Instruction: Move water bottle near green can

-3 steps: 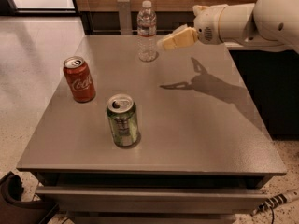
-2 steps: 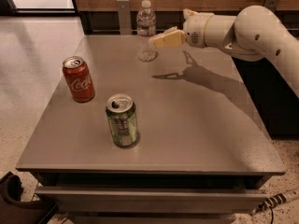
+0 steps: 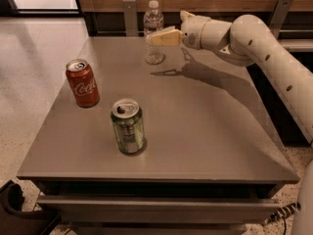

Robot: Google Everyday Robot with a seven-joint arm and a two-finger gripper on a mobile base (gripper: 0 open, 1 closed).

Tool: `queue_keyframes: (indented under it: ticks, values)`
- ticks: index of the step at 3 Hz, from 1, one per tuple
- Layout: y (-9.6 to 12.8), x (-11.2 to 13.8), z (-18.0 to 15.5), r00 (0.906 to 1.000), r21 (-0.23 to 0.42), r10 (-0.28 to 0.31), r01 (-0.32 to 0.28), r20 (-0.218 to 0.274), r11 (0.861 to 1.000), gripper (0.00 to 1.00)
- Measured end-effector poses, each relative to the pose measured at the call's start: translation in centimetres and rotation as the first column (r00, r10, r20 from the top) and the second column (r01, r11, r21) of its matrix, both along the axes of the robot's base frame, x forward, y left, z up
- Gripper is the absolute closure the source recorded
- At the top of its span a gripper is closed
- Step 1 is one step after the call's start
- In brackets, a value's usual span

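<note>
The water bottle (image 3: 153,19) is clear with a white cap and stands upright at the far edge of the grey table (image 3: 205,131). My gripper (image 3: 153,36) reaches in from the right at the bottle's mid height. It is open, and one pale finger (image 3: 164,36) crosses in front of the bottle's body. The bottle still rests on the table. The green can (image 3: 127,126) stands upright in the near middle of the table, well in front of the bottle and apart from the gripper.
A red Coca-Cola can (image 3: 82,82) stands at the left of the table, behind and left of the green can. A wooden wall with metal brackets (image 3: 130,16) runs behind the table. My arm (image 3: 259,48) spans the far right side.
My gripper has moved left along the far edge, from right of the bottle to against it. The bottle and both cans have not moved.
</note>
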State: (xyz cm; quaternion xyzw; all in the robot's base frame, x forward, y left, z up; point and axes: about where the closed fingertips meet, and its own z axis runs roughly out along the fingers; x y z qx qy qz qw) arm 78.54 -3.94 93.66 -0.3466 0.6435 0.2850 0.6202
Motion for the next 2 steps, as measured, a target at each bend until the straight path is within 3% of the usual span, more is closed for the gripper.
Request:
queue_keyframes:
  ticks: [1,2]
  values:
    - [1.3,1.1,0.1,0.9996,0.045,0.026,-0.025,-0.009,0.999,0.00]
    - [2.5,1.8,-0.3,0.9992,0.072,0.036,-0.035,-0.015,0.997,0.16]
